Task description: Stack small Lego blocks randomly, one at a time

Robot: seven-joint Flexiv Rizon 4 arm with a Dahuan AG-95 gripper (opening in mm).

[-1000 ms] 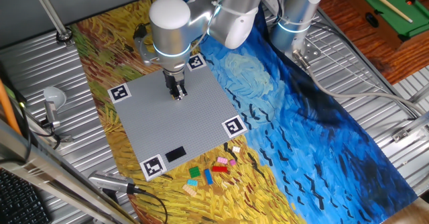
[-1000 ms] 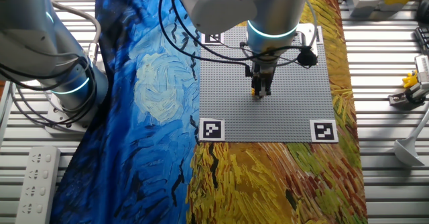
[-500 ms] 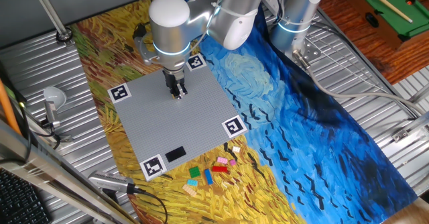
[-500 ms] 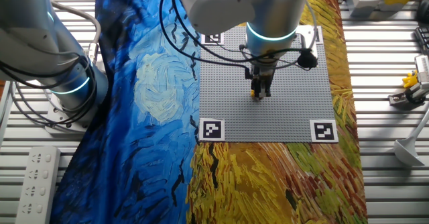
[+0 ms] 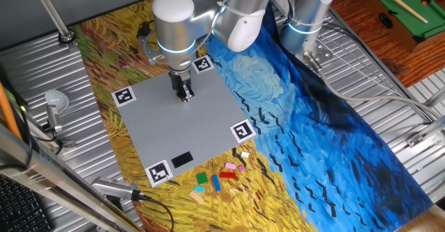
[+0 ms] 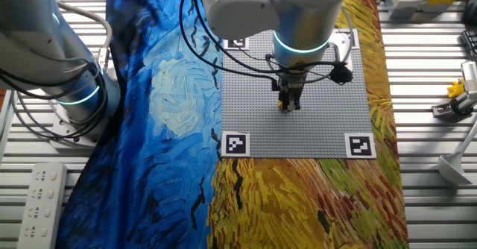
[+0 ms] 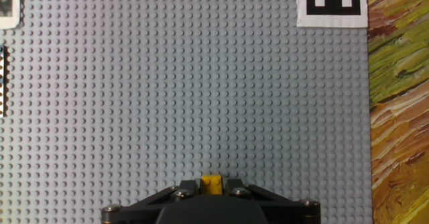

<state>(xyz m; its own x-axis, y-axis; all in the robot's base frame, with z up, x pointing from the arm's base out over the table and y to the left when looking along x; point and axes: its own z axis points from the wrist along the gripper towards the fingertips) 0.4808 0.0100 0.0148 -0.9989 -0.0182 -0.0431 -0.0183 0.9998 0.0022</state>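
Note:
My gripper hangs over the far middle of the grey baseplate, fingers pointing down. It is shut on a small yellow Lego block, which sits between the two dark fingers in the hand view. The other fixed view shows the gripper low over the plate with a bit of yellow at its tip. I cannot tell whether the block touches the studs. Several loose small blocks in red, pink, blue, green, teal and tan lie on the yellow cloth in front of the plate.
Black-and-white marker tags sit at the plate's corners. A flat black rectangle lies on the plate's near edge. A painted cloth covers the table. A second arm's base stands beside the cloth.
My hand has stayed in place over the plate, with the yellow block still in the gripper. The loose blocks have not moved.

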